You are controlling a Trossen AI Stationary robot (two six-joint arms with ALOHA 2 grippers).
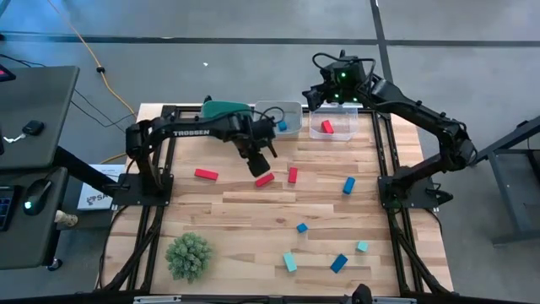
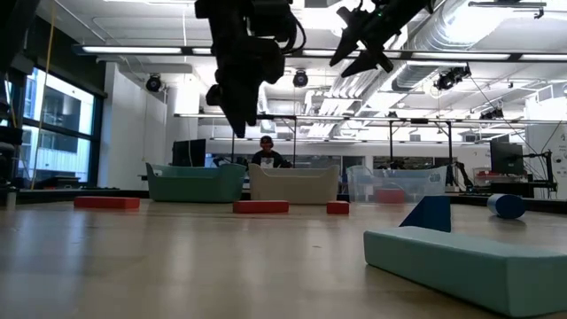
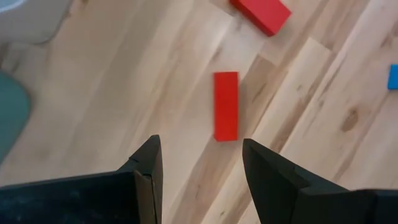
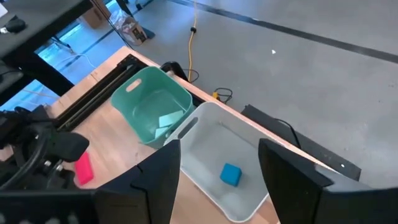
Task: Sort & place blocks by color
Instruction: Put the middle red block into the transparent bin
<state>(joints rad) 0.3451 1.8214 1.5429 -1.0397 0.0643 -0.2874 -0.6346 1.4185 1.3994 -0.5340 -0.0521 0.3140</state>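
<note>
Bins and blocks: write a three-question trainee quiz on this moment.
1. True or false: the left gripper hangs open above a red bar.
2. Which block lies in the white bin? A red cube; B blue cube; C teal bar.
3. Fill in: the clear bin under the right gripper holds a ___ block.

Key: 1 true; 2 B; 3 red.

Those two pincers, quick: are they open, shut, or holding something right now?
Left pincer: open, empty, over a red block on the table.
Right pincer: open, empty, above the bins at the back.
</note>
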